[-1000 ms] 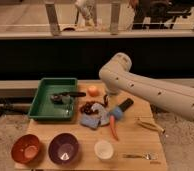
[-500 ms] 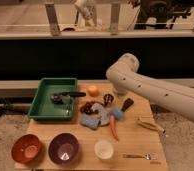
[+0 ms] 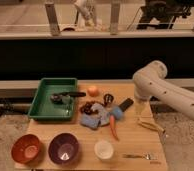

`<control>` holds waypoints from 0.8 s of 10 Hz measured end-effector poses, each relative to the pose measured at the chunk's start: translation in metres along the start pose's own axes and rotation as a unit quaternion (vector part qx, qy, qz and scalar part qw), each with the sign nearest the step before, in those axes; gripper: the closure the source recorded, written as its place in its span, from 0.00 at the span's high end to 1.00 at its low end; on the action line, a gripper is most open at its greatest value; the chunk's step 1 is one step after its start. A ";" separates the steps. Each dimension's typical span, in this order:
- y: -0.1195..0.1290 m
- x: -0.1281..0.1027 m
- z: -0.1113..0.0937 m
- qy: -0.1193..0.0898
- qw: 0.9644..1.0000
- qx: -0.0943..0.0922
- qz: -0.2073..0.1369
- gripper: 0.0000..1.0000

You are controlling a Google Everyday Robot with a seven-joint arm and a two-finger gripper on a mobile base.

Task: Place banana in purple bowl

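Note:
The banana [image 3: 151,125] is slim and pale yellow and lies on the right side of the wooden table. The purple bowl [image 3: 64,148] stands at the front left, with a pale shiny spot inside and nothing else in it. My white arm comes in from the right and bends down. My gripper [image 3: 140,116] hangs at its lower end, high above the banana's left end. The orange-red carrot [image 3: 113,126] lies left of the banana.
An orange-red bowl [image 3: 26,148] stands left of the purple one and a white cup [image 3: 104,149] right of it. A green tray [image 3: 45,102] holds dark items at the back left. An orange fruit [image 3: 92,90], blue cloth [image 3: 91,120], black block [image 3: 125,104] and cutlery [image 3: 140,156] also lie on the table.
My arm has swung right, from above the table's middle to over the banana on the right side. The things on the table have not moved.

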 end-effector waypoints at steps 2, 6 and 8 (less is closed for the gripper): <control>0.019 0.024 0.036 -0.004 0.999 -0.031 0.013 0.80; 0.067 0.087 0.085 -0.020 0.995 -0.082 0.053 0.80; 0.081 0.104 0.111 -0.028 0.991 -0.113 0.067 0.80</control>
